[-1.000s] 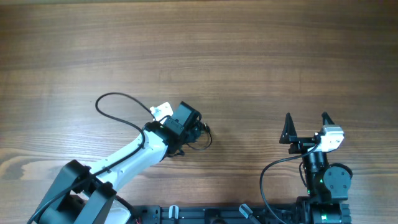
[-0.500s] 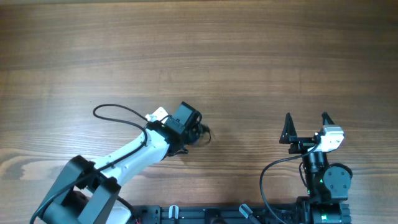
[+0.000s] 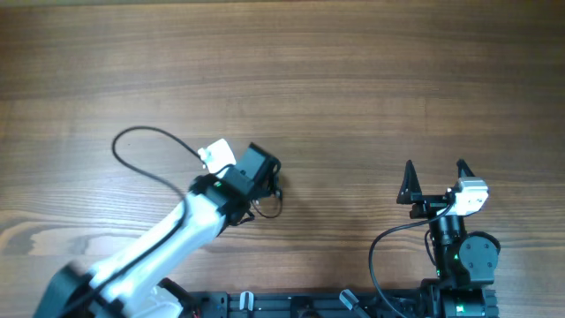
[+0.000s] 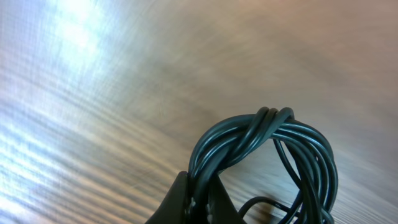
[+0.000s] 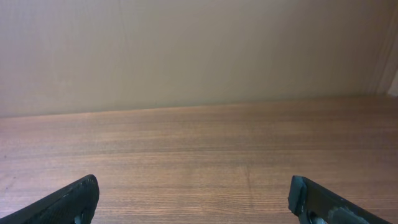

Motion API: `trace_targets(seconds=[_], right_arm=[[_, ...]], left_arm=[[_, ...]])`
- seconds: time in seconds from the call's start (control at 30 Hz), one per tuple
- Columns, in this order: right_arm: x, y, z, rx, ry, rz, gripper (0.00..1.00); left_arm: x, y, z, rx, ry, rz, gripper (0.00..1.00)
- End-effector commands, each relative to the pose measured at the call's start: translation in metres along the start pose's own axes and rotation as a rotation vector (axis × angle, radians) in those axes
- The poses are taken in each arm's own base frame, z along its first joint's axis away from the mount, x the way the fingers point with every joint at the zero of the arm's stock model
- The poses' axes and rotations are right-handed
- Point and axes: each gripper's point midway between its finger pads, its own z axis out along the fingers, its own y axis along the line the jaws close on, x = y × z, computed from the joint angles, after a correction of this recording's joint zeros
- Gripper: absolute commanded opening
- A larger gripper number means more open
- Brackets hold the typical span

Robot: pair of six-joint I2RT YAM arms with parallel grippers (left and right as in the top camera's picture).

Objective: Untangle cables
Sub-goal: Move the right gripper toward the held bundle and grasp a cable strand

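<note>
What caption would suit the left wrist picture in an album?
Left gripper shut on a coil of thin dark cables, blurred wooden table behind.

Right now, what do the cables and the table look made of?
The cables: likely rubber or PVC jacket, dark, semi-gloss; soft highlights run along the smooth coiled strands. The table: wood or wood-look laminate, satin; grain lines plus broad glare, can't tell which.

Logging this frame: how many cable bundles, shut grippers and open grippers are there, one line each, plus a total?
Knotted cable coil: 1 (its separate strands cannot be counted)
Shut gripper: 1, the left gripper, clamped on the coil
Open gripper: 1, the right gripper, holding nothing
Total: 3
</note>
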Motion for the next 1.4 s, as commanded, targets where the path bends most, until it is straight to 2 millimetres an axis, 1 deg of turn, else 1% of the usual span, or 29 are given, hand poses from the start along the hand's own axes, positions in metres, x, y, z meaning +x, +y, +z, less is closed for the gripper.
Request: trace_targets(seconds=[0.0,0.17,0.3,0.4,0.43,0.53,0.6,0.67,0.7,0.73,0.83,0.87,0.9,0.93,0.97,1.03,1.13,1.2,1.27,1.37], right_arm=[[-0.002,0.003,-0.001,-0.017,-0.01,-0.003,1.0],[-0.002,0.003,-0.001,-0.017,-0.01,-0.003,1.0],[-0.002,0.003,-0.001,-0.017,-0.01,-0.003,1.0],[-0.002,0.005,-0.001,-0.027,-0.01,0.025,1.0],[-0.002,0.008,-0.001,-0.043,-0.008,0.076,1.0],[-0.002,0.024,-0.002,-0.14,0.019,0.375,1.0],[-0.002,0.063,-0.012,-0.355,0.141,0.76,1.0],[-0.001,0.083,-0.021,-0.452,0.255,0.975,1.0],[0.0,0.089,-0.025,-0.482,0.304,1.047,1.0],[0.001,0.095,-0.029,-0.514,0.339,1.066,1.0],[0.002,0.102,-0.033,-0.54,0.395,1.149,1.0],[0.002,0.103,-0.034,-0.548,0.394,1.134,1.0],[0.002,0.102,-0.033,-0.55,0.368,1.07,1.0],[0.002,0.101,-0.033,-0.562,0.332,0.961,1.0],[0.003,0.103,-0.034,-0.587,0.289,0.803,1.0],[0.005,0.105,-0.035,-0.616,0.269,0.674,1.0],[0.009,0.105,-0.035,-0.597,0.314,0.661,1.0],[0.01,0.104,-0.037,-0.569,0.363,0.645,0.99],[0.007,0.103,-0.04,-0.536,0.421,0.602,1.0],[-0.002,0.106,-0.048,-0.521,0.518,0.569,1.0]], left_arm=[[-0.031,-0.017,-0.049,0.152,-0.113,0.124,0.04],[-0.041,-0.016,-0.082,0.244,-0.172,0.133,0.04],[-0.037,-0.015,-0.09,0.273,-0.154,0.134,0.04],[-0.029,-0.02,-0.091,0.309,-0.111,0.142,0.04],[-0.024,-0.023,-0.092,0.329,-0.086,0.147,0.04],[-0.016,-0.028,-0.092,0.362,-0.046,0.177,0.04],[-0.015,-0.029,-0.091,0.36,-0.041,0.188,0.04],[-0.015,-0.029,-0.09,0.356,-0.043,0.218,0.04],[-0.014,-0.029,-0.089,0.355,-0.041,0.233,0.04],[-0.012,-0.03,-0.088,0.356,-0.032,0.236,0.04],[-0.007,-0.033,-0.087,0.371,-0.005,0.242,0.04],[-0.007,-0.034,-0.087,0.374,-0.001,0.242,0.04],[-0.006,-0.035,-0.087,0.378,0.003,0.244,0.04],[-0.005,-0.036,-0.087,0.384,0.009,0.245,0.04],[-0.004,-0.036,-0.087,0.388,0.015,0.246,0.04],[0.001,-0.039,-0.089,0.414,0.033,0.281,0.04],[0.01,-0.046,-0.093,0.466,0.06,0.388,0.04],[0.013,-0.047,-0.094,0.483,0.062,0.44,0.04],[0.013,-0.048,-0.095,0.488,0.053,0.469,0.04],[0.01,-0.053,-0.097,0.506,0.036,0.465,0.04]])
